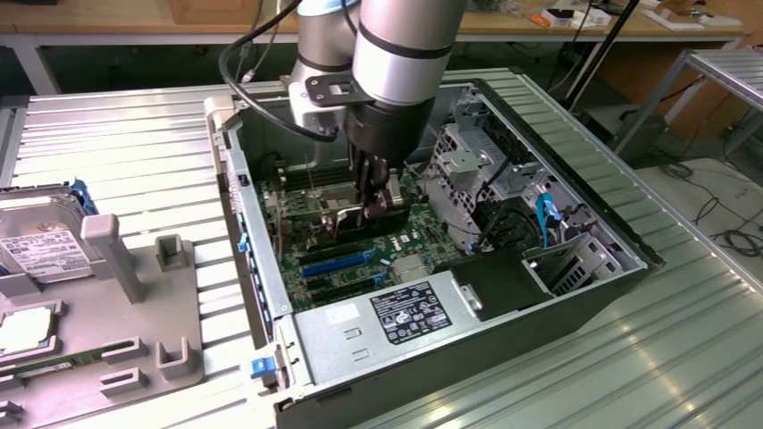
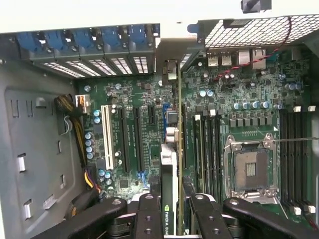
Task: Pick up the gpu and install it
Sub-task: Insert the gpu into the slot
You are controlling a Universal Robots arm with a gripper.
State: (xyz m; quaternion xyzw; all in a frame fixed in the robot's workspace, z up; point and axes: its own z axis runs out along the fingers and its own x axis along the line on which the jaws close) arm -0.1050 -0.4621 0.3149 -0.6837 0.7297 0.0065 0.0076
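Note:
My gripper [image 2: 174, 221] is down inside the open computer case [image 1: 256, 268], opening around the gpu [image 2: 172, 164]. In the wrist view the card stands on edge between my two black fingers [image 2: 148, 219], its green board and a black NVIDIA label showing. It runs along the motherboard [image 2: 239, 99] toward the rear slot openings, beside the black expansion slots [image 2: 122, 139]. I cannot tell whether it touches a slot. In the exterior view the gripper [image 1: 372, 210] hangs over the motherboard's middle, with the gpu [image 1: 384, 202] partly hidden by the fingers.
The CPU socket [image 2: 251, 169] and memory slots [image 2: 294, 149] lie beside the card. A power supply [image 1: 381, 317] and drive cages [image 1: 477, 170] crowd the case. On the exterior view's left, a grey fixture [image 1: 131, 295] holds a hard drive [image 1: 36, 246].

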